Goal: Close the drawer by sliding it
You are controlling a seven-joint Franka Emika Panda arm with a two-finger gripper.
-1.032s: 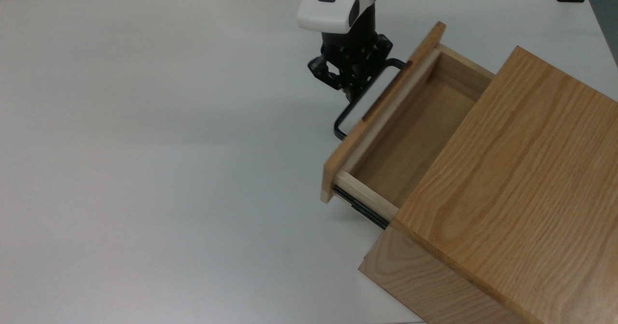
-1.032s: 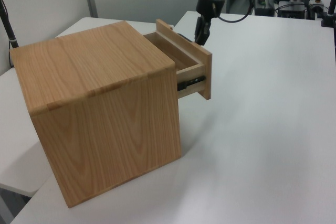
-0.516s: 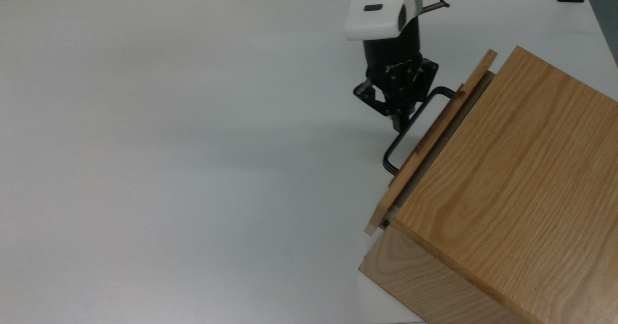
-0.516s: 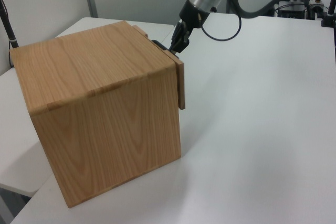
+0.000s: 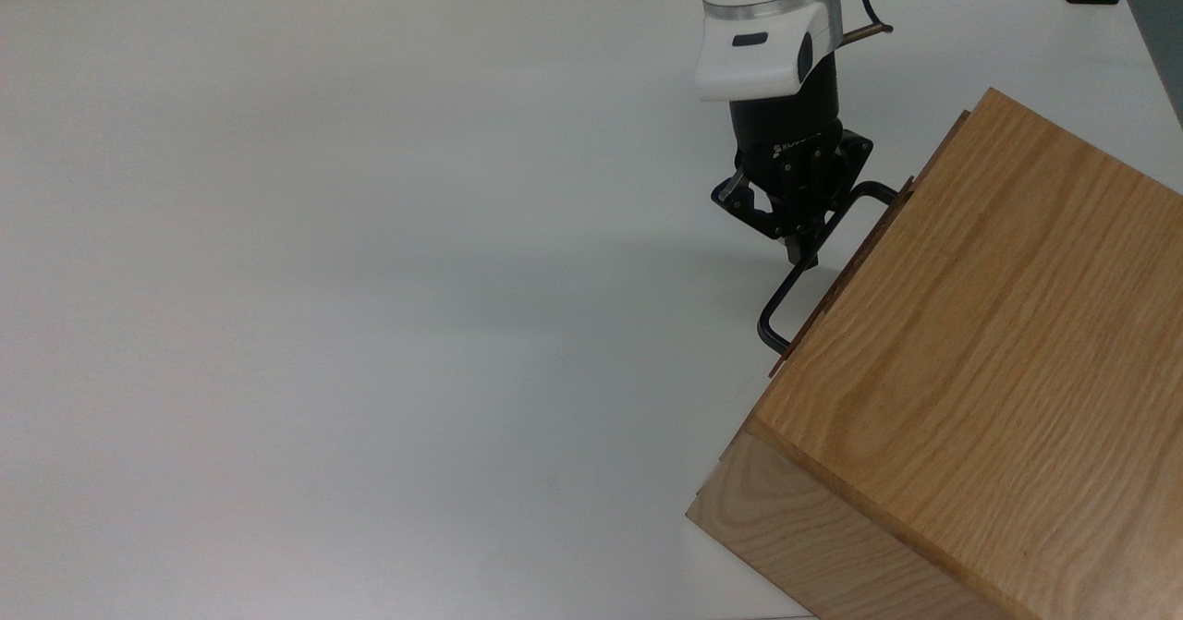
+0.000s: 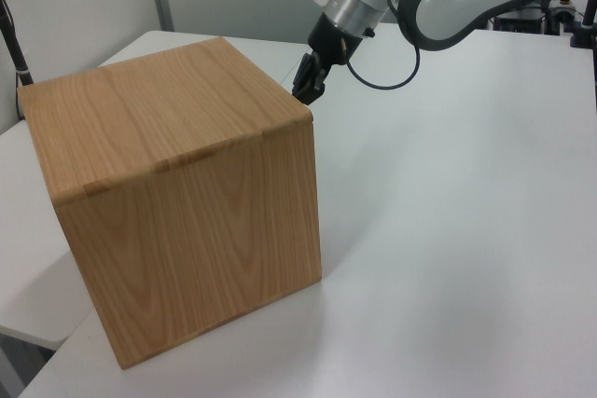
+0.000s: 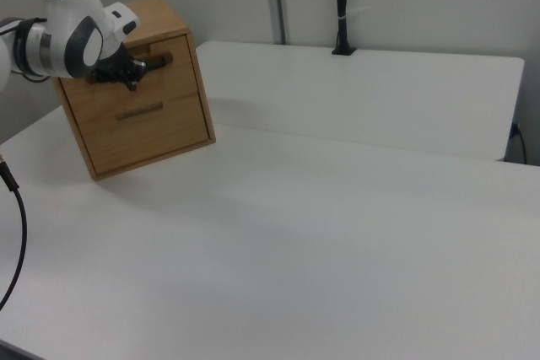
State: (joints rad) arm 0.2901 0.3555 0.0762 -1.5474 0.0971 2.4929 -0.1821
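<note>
Since a second ago the drawer [image 5: 836, 292] has slid from well open to practically home; now just a thin sliver of its front edge shows along the cabinet [image 5: 998, 343] in the top view, and in the right view its front panel sits level with the cabinet face. My pincer [image 5: 800, 249] has followed it in, ending up close against that face.

Risk from here, as I judge it: if I keep driving forward with the drawer already seated, the push goes into the cabinet itself and could skate it across the worktop [image 5: 370, 278] or twist it, since nothing visibly anchors it. Pulling back carelessly is the other trap. Should the tips be hooked around the handle [image 5: 778, 304], a retreat would drag the drawer out again.

As for the pincer, its tips sit right at the black bar of the handle, roughly midway along it in the top view. They are closed, but whether they are pinching the bar or merely pressed against it, I cannot tell from these angles.
</note>
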